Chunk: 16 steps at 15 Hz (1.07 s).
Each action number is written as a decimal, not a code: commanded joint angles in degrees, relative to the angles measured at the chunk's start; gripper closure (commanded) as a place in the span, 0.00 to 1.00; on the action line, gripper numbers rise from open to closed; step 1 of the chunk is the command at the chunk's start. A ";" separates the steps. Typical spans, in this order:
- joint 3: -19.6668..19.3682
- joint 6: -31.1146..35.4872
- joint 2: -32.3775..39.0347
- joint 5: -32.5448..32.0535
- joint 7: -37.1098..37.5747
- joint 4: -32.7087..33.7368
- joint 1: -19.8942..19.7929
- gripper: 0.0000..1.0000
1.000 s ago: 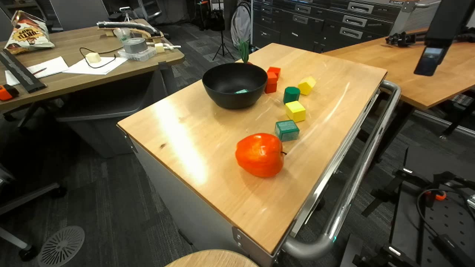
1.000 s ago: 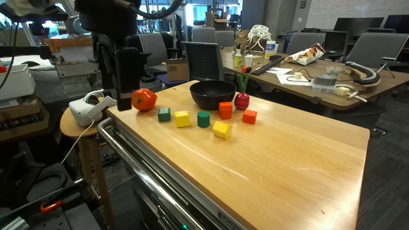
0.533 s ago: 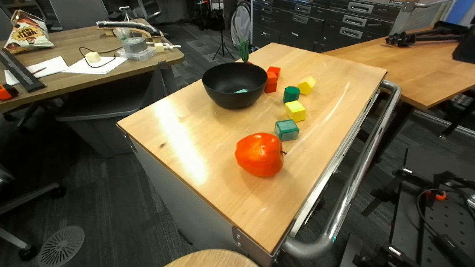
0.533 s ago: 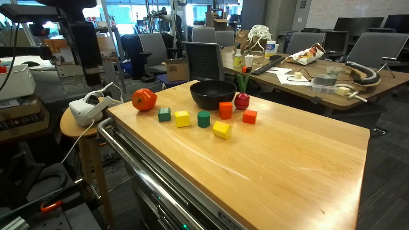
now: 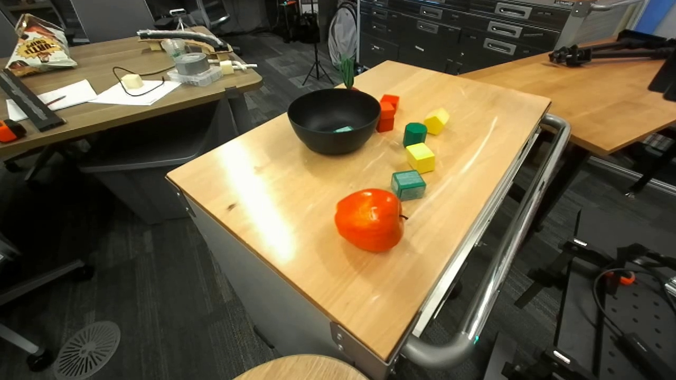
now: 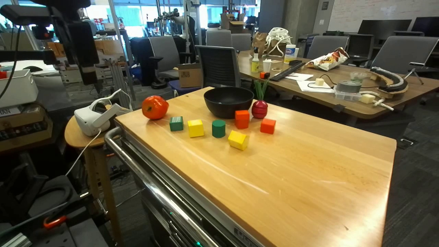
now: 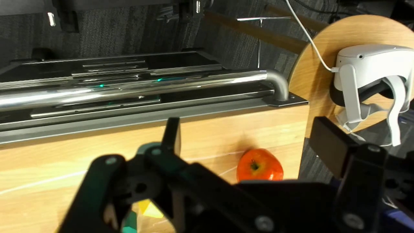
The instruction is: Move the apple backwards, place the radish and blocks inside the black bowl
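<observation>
End effector [image 7: 253, 139]: fingers spread wide, raised and apart from the apple [image 6: 155, 107].
Apple: on the counter [image 6: 325, 171], near its corner, close to a green cube [image 6: 176, 124].
Black bowl [image 6: 221, 108]: on the counter, a pale teal piece [image 5: 344, 130] inside.
Radish [image 6: 259, 109]: upright, green top raised, just outside the bowl.
Outside the bowl: yellow cube [image 6: 196, 128], dark green block [image 6: 218, 128], peaked yellow block [image 6: 238, 140] and red blocks [image 6: 267, 126], all on the counter.

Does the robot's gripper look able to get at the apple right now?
Probably yes: the gripper is open and empty, and nothing lies on top of the apple. The square green block sits near one side of it, so coming down from above seems the freest way.
</observation>
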 commanded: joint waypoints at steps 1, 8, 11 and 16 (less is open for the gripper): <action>0.27 -0.19 0.03 0.20 -0.22 0.13 -0.37 0.00; 0.26 -0.19 0.03 0.20 -0.22 0.13 -0.37 0.00; 0.26 -0.19 0.03 0.20 -0.22 0.13 -0.37 0.00; 1.09 10.81 -0.07 -0.69 -2.59 -0.54 -0.14 0.00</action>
